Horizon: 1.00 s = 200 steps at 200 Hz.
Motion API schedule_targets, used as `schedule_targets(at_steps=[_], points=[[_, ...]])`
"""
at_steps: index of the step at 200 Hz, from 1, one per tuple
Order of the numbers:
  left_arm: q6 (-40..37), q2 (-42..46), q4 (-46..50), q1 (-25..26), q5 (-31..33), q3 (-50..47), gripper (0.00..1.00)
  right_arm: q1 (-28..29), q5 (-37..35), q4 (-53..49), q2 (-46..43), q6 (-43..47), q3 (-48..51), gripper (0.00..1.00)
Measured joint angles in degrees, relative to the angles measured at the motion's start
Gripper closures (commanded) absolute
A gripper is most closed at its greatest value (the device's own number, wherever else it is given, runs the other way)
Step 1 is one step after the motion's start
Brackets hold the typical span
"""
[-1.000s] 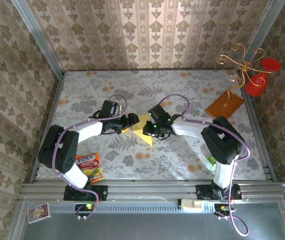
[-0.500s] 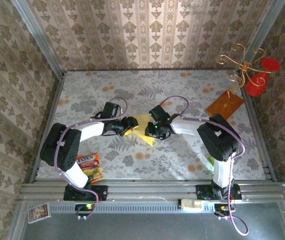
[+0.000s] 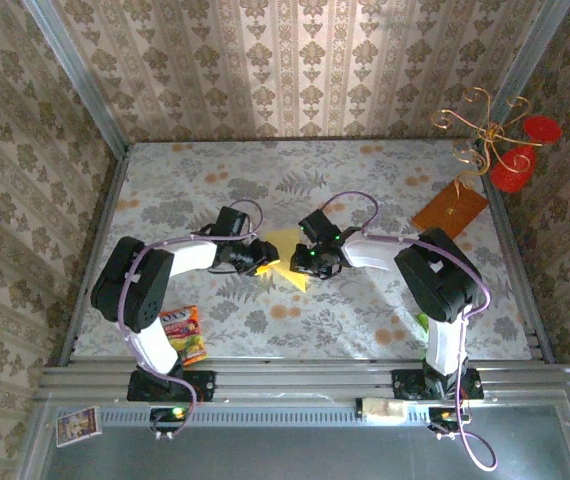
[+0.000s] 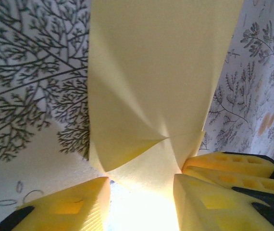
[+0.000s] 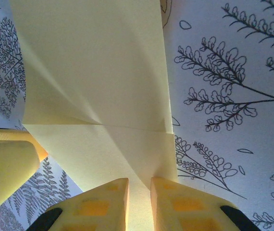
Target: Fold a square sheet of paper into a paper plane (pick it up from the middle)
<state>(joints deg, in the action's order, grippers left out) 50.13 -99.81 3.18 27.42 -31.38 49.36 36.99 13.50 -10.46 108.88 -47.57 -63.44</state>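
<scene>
Top external view: both arms reach in toward the middle of the flower-patterned table (image 3: 365,300). The yellow paper (image 3: 285,243) lies between their tips, just left of the frame's centre. The left gripper (image 3: 263,258) is at its left edge and the right gripper (image 3: 303,262) at its right edge. An orange-brown board (image 3: 449,210) lies well apart at the upper right. A snack packet (image 3: 180,333) lies at the lower left, beside the left arm's base.

In the left wrist view the paper runs from the top of the frame down to the bottom. It is folded, with creases meeting at a point just above the fingers (image 4: 65,209). Its lower edge sits in the gap between the two yellow fingers. The jaws are fairly narrow, but a clear gap remains, and they are not clamped on the paper.

In the right wrist view the paper fills the upper left of the frame and narrows down toward the bottom. There the right gripper's fingers (image 5: 185,204) stand almost together, pinching the paper's edge in the thin slot between them. A finger of the left gripper shows at the left edge.
</scene>
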Motion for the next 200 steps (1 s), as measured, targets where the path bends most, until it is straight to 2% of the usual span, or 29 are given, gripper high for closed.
schedule_targets(at_steps=[60, 132, 200], points=[[0.02, -0.66, -0.48, -0.17, -1.42, 0.68, 0.63, -0.44, 0.22, -0.02, 0.0, 0.0, 0.0, 0.8], [1.03, -4.46, -9.33, -4.98, -12.26, 0.66, 0.62, -0.44, 0.22, -0.02, 0.0, 0.0, 0.02, 0.8], [0.15, -7.91, -12.5, -5.99, -18.97, 0.68, 0.63, -0.59, 0.24, 0.0, 0.0, 0.02, 0.04, 0.8]])
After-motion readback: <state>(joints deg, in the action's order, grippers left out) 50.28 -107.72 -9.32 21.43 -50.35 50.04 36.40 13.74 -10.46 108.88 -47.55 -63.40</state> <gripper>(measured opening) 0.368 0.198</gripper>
